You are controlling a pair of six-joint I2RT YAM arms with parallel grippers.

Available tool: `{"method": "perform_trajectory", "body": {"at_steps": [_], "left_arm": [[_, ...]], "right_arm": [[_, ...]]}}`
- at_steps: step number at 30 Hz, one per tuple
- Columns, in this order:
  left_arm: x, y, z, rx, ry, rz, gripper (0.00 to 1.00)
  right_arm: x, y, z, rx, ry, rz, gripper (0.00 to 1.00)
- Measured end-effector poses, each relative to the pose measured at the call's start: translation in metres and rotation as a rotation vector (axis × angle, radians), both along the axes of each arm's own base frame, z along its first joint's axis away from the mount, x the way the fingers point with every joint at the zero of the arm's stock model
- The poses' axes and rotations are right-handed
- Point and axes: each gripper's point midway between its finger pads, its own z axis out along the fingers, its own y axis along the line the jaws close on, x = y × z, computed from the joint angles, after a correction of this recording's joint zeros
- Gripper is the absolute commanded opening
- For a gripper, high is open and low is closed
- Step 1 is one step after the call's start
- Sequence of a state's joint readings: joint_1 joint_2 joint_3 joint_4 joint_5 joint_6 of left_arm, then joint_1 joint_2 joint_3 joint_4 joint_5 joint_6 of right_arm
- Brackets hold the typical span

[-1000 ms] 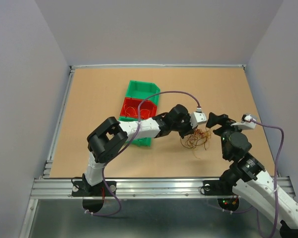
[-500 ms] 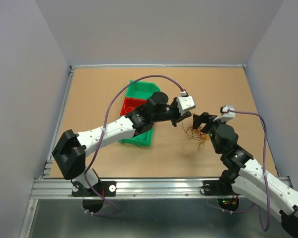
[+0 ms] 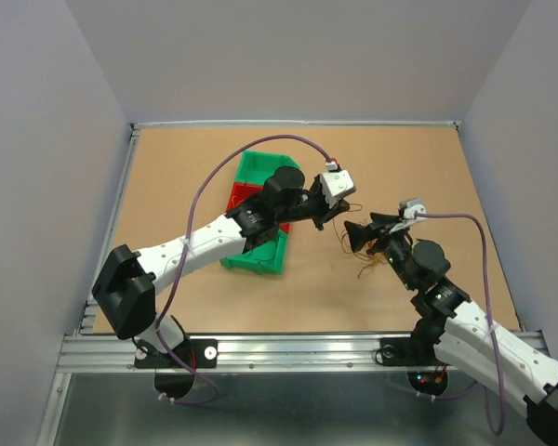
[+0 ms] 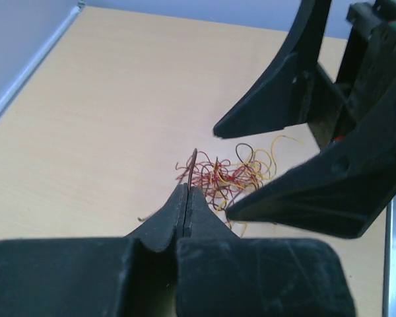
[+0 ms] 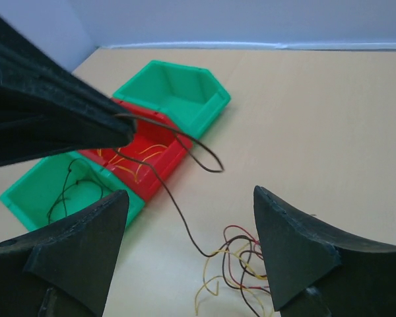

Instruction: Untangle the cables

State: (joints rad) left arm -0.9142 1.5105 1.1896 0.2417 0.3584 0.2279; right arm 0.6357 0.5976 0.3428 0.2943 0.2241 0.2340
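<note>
The cables (image 3: 370, 257) are a small tangle of red, orange-yellow and dark wires on the table; the tangle also shows in the left wrist view (image 4: 226, 177) and the right wrist view (image 5: 245, 264). My left gripper (image 3: 339, 214) (image 4: 187, 189) is shut on one dark brown wire (image 5: 185, 218). That wire runs from the gripper's tip down into the tangle. My right gripper (image 3: 352, 232) (image 5: 190, 195) is open and empty. It hangs just above and left of the tangle, close to the left gripper.
Three bins stand in a row left of the tangle: a far green bin (image 5: 178, 92), a red bin (image 5: 142, 158) with orange-yellow wires, and a near green bin (image 5: 33, 191) with a dark wire. The left arm reaches over the bins (image 3: 260, 258).
My left gripper has drawn back up and left from the tangle with the dark wire in it. My right gripper has moved left, over the tangle.
</note>
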Motion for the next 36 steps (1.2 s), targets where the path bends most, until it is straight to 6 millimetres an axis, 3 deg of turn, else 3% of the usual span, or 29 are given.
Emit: {"method": "perform_trajectory", "body": {"at_steps": [3, 8, 12, 15, 16, 17, 18, 22, 24, 26, 30, 36], "left_arm": [[0.0, 0.0, 0.01, 0.0, 0.011, 0.0, 0.0], [0.002, -0.007, 0.068, -0.086, -0.043, -0.006, 0.0], [0.005, -0.004, 0.098, -0.113, -0.074, 0.013, 0.0], [0.01, 0.002, 0.139, -0.142, -0.115, 0.052, 0.0], [0.013, 0.006, 0.172, -0.177, -0.146, 0.08, 0.0], [0.015, 0.008, 0.192, -0.207, -0.17, 0.098, 0.0], [0.016, 0.015, 0.233, -0.276, -0.22, 0.126, 0.0], [0.006, 0.06, 0.341, -0.489, -0.353, 0.24, 0.0], [0.002, 0.088, 0.376, -0.568, -0.398, 0.319, 0.0], [0.003, 0.108, 0.398, -0.617, -0.429, 0.392, 0.0], [0.028, 0.144, 0.411, -0.641, -0.476, 0.55, 0.0], [0.125, 0.191, 0.38, -0.564, -0.463, 0.813, 0.0]], "right_arm": [[0.005, 0.024, -0.013, -0.052, 0.008, 0.098, 0.79], [0.021, 0.046, -0.06, -0.146, 0.095, 0.157, 0.72], [0.034, 0.049, -0.094, -0.201, 0.169, 0.134, 0.62], [0.043, 0.045, -0.108, -0.218, 0.206, 0.082, 0.52], [0.047, 0.041, -0.109, -0.212, 0.21, 0.046, 0.5], [0.049, 0.039, -0.109, -0.201, 0.212, 0.026, 0.47], [0.052, 0.035, -0.106, -0.19, 0.205, -0.007, 0.46], [0.061, 0.021, -0.098, -0.149, 0.192, -0.116, 0.41], [0.064, 0.014, -0.096, -0.141, 0.187, -0.159, 0.4], [0.067, 0.006, -0.095, -0.132, 0.186, -0.206, 0.4], [0.07, -0.003, -0.094, -0.124, 0.187, -0.258, 0.4], [0.074, -0.02, -0.095, -0.119, 0.191, -0.341, 0.33]]}}
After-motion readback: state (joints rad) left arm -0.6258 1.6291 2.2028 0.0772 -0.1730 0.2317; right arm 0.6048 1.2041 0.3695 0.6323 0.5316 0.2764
